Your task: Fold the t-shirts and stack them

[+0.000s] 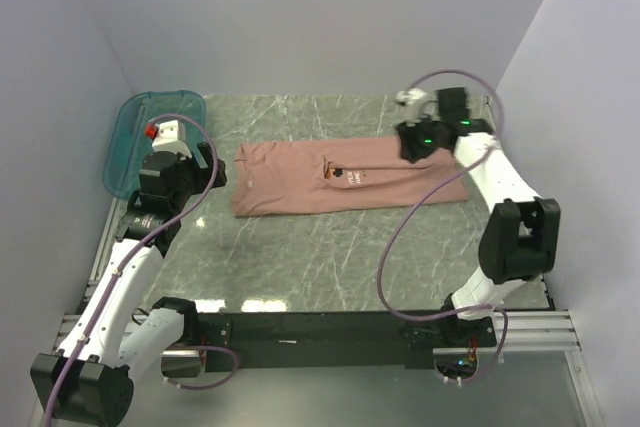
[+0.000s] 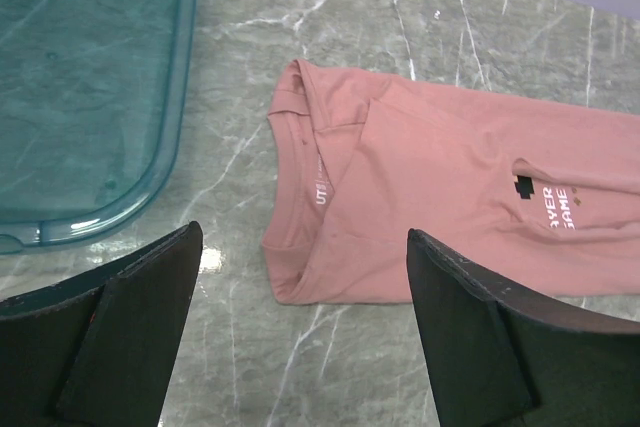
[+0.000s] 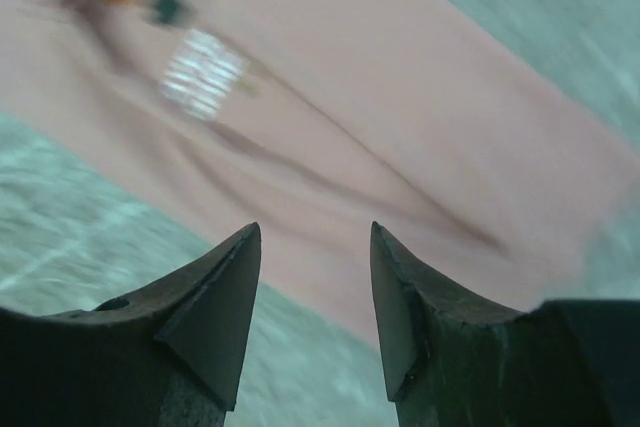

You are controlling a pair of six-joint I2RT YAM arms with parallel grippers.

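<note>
The salmon-pink t-shirt [image 1: 340,179] lies on the marble table as a long folded strip, collar end to the left, with its small print and white lettering facing up [image 2: 555,205]. It also fills the right wrist view [image 3: 380,117]. My left gripper [image 1: 212,169] hangs open and empty just left of the collar end; in its wrist view [image 2: 300,277] the collar lies between and beyond the fingers. My right gripper [image 1: 415,144] moves quickly, half open and empty over the shirt's right end, close above the cloth [image 3: 312,247].
A teal translucent plastic bin [image 1: 145,137] lies at the table's far left corner, just behind my left gripper; it also shows in the left wrist view [image 2: 90,87]. Purple walls close in the left, back and right sides. Bare marble [image 1: 330,257] lies in front of the shirt.
</note>
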